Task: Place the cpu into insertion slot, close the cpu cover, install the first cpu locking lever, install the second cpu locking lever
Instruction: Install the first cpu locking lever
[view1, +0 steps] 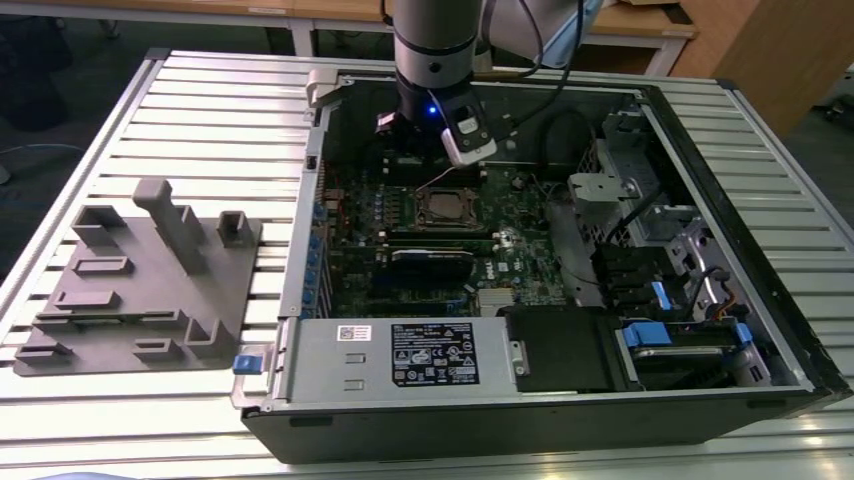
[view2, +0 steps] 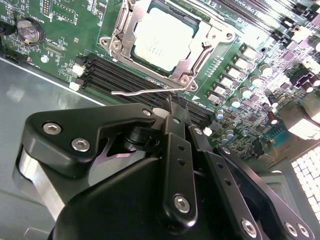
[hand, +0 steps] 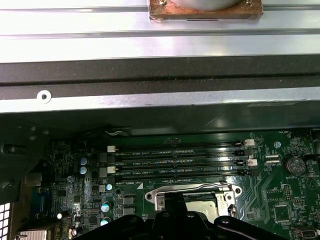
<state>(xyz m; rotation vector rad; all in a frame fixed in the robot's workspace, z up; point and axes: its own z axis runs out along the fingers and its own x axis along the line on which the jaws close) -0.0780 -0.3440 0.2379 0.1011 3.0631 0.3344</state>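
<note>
The cpu (view2: 162, 37) lies flat in the insertion slot (view1: 447, 208), and the cpu cover (view2: 124, 35) is folded down over it, its silvery frame ringing the chip's pale top. The work in hand looks like the levers. A thin wire locking lever (view2: 142, 92) runs along the socket edge that faces the memory slots (view2: 125, 75), and it seems to stand free rather than tucked under a hook, though I cannot tell that for certain. The tool (view2: 170, 104) has its fingers drawn together with no gap showing, its tip just beside that wire; whether it pinches the wire or only rests against it I cannot tell. To do this step well, the push should stay on the wire itself, down first and then sideways toward its catch, so the load never lands on the cover's frame or the chip. The narrow closed tip can slide off a round wire, so a slow, square approach matters, and the memory slots and the capacitors (view2: 235, 102) close by leave little room for a slip. In the exterior view the arm (view1: 434, 40) hangs at twelve o'clock from the socket, the label plate (view1: 434, 352) lies at six o'clock, and outside the computer case (view1: 747, 250) a grey fixture (view1: 147, 280) rests on the surface (view1: 200, 110) at nine o'clock.
</note>
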